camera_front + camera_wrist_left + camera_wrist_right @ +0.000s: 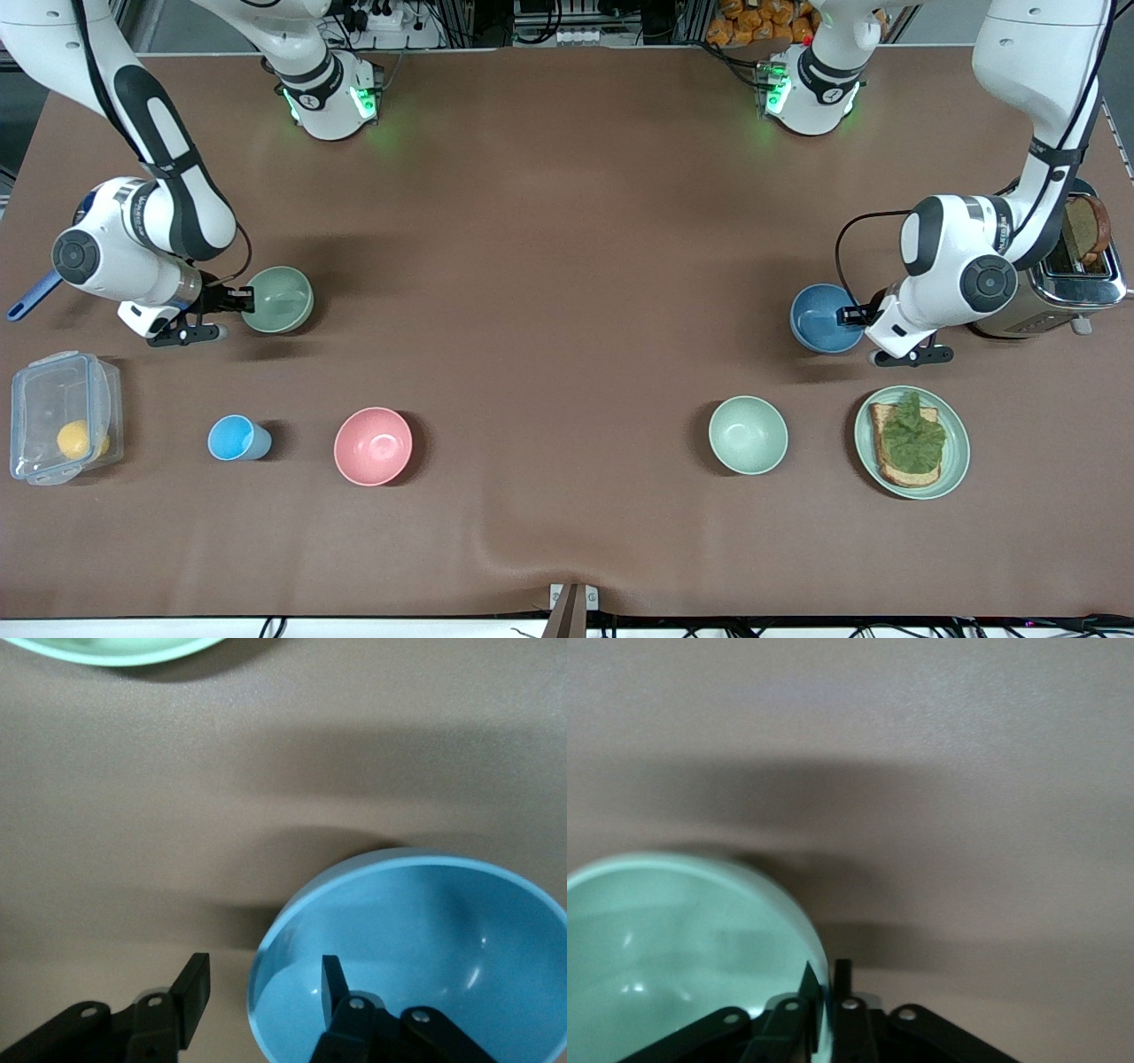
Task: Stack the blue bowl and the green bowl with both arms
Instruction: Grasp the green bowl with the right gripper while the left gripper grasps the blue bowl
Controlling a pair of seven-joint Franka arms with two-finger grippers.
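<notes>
The sage-green bowl (279, 299) sits on the table toward the right arm's end. My right gripper (239, 301) is shut on its rim, one finger inside and one outside; the right wrist view shows the gripper (827, 974) pinching the green bowl (673, 948). The blue bowl (827, 317) sits toward the left arm's end, beside the toaster. My left gripper (852, 315) is open and straddles its rim. In the left wrist view the gripper (264, 973) has one finger inside the blue bowl (425, 939) and one outside, both clear of the wall.
A pale mint bowl (748, 434) and a green plate (955, 461) with toast lie nearer the front camera than the blue bowl. A toaster (1076, 270) stands by the left arm. A pink bowl (373, 446), light-blue cup (235, 438) and clear box (62, 430) lie nearer than the green bowl.
</notes>
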